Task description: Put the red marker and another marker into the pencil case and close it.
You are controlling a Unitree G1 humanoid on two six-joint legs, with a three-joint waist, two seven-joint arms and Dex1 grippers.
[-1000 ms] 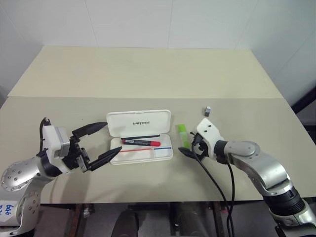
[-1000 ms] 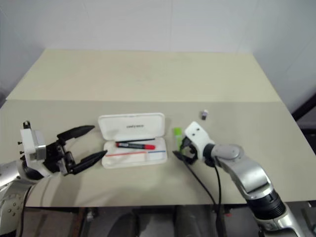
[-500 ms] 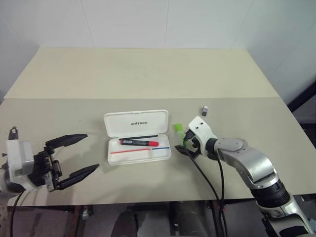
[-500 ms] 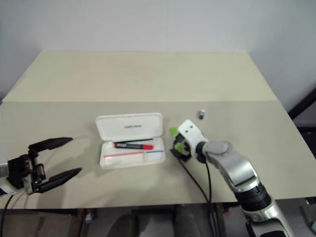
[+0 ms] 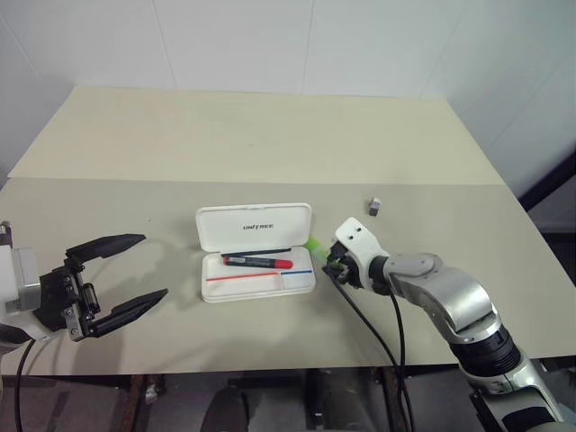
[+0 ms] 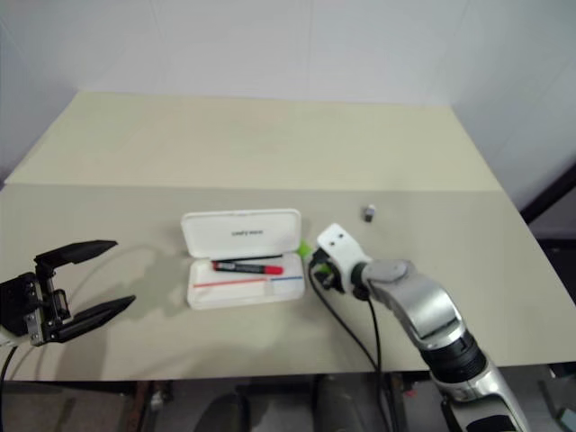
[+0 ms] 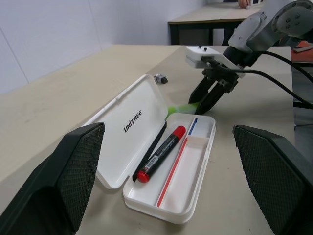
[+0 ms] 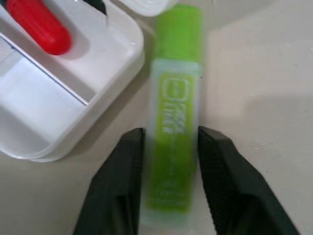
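The white pencil case [image 5: 255,227] lies open on the table, with the lid tipped back. In its tray rests the red marker [image 5: 258,261], a black barrel with a red cap. At the case's right end is the other marker, a light-green highlighter [image 8: 175,98], and my right gripper [image 5: 334,265] is shut on it. Both fingers [image 8: 122,181] press its sides, and its green end [image 5: 315,244] points toward the case. My left gripper [image 5: 151,267] hangs open well to the left of the case, holding nothing.
A tiny grey block [image 5: 374,205] sits on the table behind the right gripper. A black cable [image 5: 369,310] runs from the right wrist over the table's front edge. A seam crosses the beige table [image 5: 270,135] behind the case.
My right gripper has gone from open around the highlighter to shut on it, and the highlighter now points toward the case. The left gripper, still open, has drawn away leftward from the case.
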